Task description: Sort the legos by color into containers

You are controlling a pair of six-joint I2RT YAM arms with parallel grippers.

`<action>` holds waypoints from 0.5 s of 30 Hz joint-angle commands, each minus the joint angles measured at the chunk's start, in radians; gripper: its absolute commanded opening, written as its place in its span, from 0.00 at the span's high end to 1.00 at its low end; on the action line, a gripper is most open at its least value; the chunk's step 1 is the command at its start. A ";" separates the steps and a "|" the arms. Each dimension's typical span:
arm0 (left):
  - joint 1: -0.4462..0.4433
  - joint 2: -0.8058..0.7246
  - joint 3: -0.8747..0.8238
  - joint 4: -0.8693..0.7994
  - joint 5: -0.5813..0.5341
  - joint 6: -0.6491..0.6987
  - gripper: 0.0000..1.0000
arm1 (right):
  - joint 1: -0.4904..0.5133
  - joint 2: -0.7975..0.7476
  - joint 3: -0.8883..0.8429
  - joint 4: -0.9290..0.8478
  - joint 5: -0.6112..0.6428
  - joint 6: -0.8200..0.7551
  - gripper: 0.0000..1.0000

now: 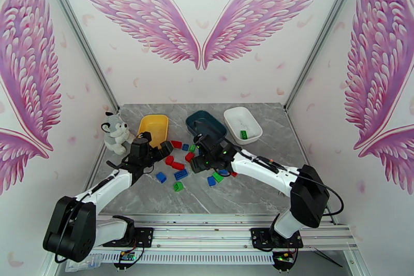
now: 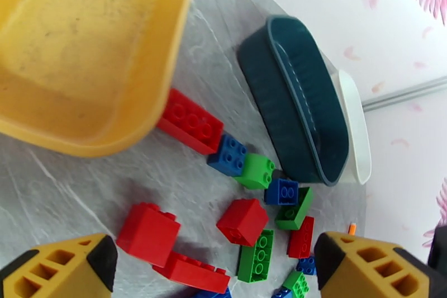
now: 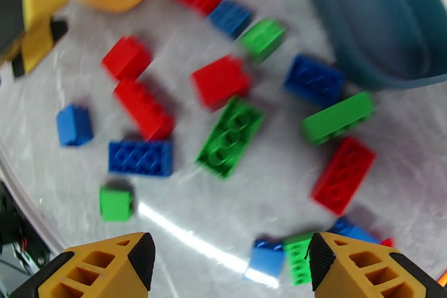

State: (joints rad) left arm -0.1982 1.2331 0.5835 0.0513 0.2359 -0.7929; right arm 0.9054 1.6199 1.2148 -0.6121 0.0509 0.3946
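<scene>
Altogether, three trays are counted in a row along the far side of the table (image 1: 259, 189): a yellow tray (image 1: 153, 128), a teal tray (image 1: 209, 119) and a white tray (image 1: 235, 116). One green brick (image 1: 243, 134) is seen lying in the white tray, and the yellow tray is bare inside. The loose legos (image 3: 230, 137) are scattered on the table just in front of the yellow and teal trays, beneath both grippers. In the right wrist view five red, six blue and five green bricks are counted, though that picture is blurred and studs are hard to make out. A red scrap at its lower right edge is too cut off to be judged, and two bricks at the bottom are partly hidden by the fingers. In the left wrist view the white tray is mostly hidden behind the teal one. The left gripper (image 2: 215, 263) is spread wide with nothing pinched; the right gripper (image 3: 226, 254) is likewise spread and empty. One plush husky (image 1: 115, 132) is seen beside the yellow tray.
</scene>
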 commanded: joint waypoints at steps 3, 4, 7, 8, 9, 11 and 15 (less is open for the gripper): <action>0.095 -0.085 -0.055 0.025 0.049 -0.054 0.01 | 0.131 0.083 -0.010 0.070 -0.031 0.072 0.20; 0.113 -0.097 -0.064 0.024 0.056 -0.059 0.01 | 0.153 0.108 -0.004 0.079 -0.032 0.081 0.21; 0.155 -0.127 -0.078 0.024 0.080 -0.071 0.01 | 0.210 0.183 0.028 0.088 -0.002 0.097 0.20; 0.166 -0.133 -0.080 0.024 0.088 -0.075 0.01 | 0.223 0.206 0.039 0.090 0.007 0.102 0.20; 0.176 -0.139 -0.082 0.024 0.093 -0.077 0.01 | 0.237 0.229 0.050 0.092 0.016 0.106 0.20; 0.191 -0.148 -0.086 0.024 0.105 -0.082 0.01 | 0.258 0.281 0.077 0.094 0.032 0.112 0.20; 0.208 -0.152 -0.092 0.029 0.117 -0.089 0.01 | 0.279 0.363 0.130 0.086 0.088 0.127 0.20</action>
State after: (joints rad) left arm -0.0002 1.0992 0.5072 0.0654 0.3237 -0.8688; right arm 1.1751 1.9430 1.2900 -0.5392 0.0731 0.4873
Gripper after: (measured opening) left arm 0.987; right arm 0.803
